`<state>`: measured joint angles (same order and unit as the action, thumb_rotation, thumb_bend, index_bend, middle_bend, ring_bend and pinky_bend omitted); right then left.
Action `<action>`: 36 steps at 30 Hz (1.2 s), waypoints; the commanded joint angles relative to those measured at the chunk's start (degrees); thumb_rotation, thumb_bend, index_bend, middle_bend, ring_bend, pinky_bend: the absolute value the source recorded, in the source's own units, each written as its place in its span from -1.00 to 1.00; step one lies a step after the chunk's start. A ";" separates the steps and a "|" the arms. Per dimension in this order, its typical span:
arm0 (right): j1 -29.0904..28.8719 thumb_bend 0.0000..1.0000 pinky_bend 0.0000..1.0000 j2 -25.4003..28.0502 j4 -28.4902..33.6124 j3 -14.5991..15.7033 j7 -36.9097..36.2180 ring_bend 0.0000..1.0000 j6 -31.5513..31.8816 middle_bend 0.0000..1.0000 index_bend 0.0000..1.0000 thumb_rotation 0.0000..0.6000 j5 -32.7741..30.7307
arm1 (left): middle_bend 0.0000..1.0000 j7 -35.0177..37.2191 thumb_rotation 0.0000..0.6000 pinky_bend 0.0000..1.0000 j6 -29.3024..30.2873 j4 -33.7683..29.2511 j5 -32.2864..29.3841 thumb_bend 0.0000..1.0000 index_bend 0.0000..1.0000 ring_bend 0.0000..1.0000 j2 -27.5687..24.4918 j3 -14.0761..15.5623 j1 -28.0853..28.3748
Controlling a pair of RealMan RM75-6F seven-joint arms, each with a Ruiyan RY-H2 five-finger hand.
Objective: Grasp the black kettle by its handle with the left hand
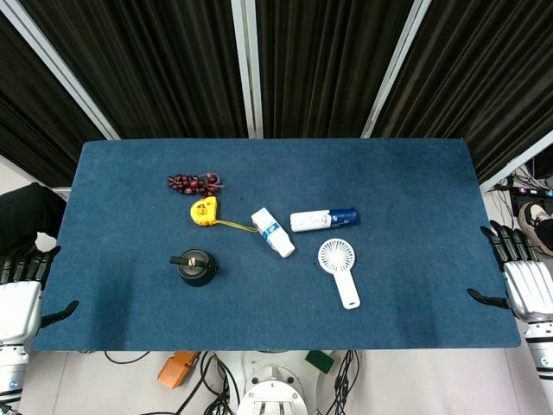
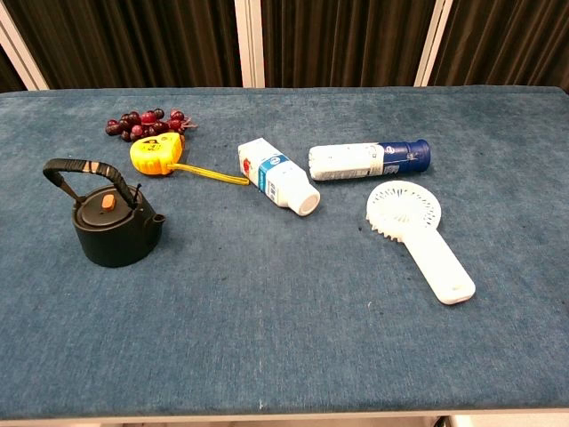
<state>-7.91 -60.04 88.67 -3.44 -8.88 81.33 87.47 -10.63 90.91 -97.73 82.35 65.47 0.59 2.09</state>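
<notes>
The black kettle stands upright on the blue table, left of centre; in the chest view the kettle shows its arched handle raised over an orange-knobbed lid. My left hand hangs off the table's left edge, fingers apart and holding nothing, well to the left of the kettle. My right hand sits off the right edge, also with spread fingers and nothing in it. Neither hand appears in the chest view.
Behind the kettle lie a yellow tape measure with its tape pulled out and a bunch of dark red grapes. A white carton, a white-and-blue bottle and a white handheld fan lie right of centre.
</notes>
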 commanded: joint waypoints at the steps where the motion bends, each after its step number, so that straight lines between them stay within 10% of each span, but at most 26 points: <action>1: 0.04 -1.00 -1.00 0.35 0.62 -0.07 0.45 -1.00 -0.20 -0.94 -1.00 1.00 -0.41 | -0.62 -0.13 1.00 -1.00 -0.67 0.07 -0.59 -0.70 -0.75 -0.76 0.21 -0.37 0.05; 18: 1.67 -1.00 -1.00 4.62 3.57 -1.04 0.35 -1.00 4.34 -0.94 -1.00 1.00 0.62 | -0.62 -8.87 1.00 -1.00 -12.15 -6.63 1.69 -0.70 -0.66 -0.75 3.64 -5.94 11.05; 36: 2.30 -1.00 -1.00 4.62 2.45 -0.69 -1.31 -1.00 3.72 -0.94 -1.00 1.00 -0.22 | -0.28 -29.30 1.00 -1.00 -25.24 -12.26 -12.04 -0.81 -0.28 -0.43 10.94 -7.84 22.63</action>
<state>-5.58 -55.39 91.16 -4.13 -10.16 85.09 87.28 -38.90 66.37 -109.44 71.39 75.58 -7.41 23.91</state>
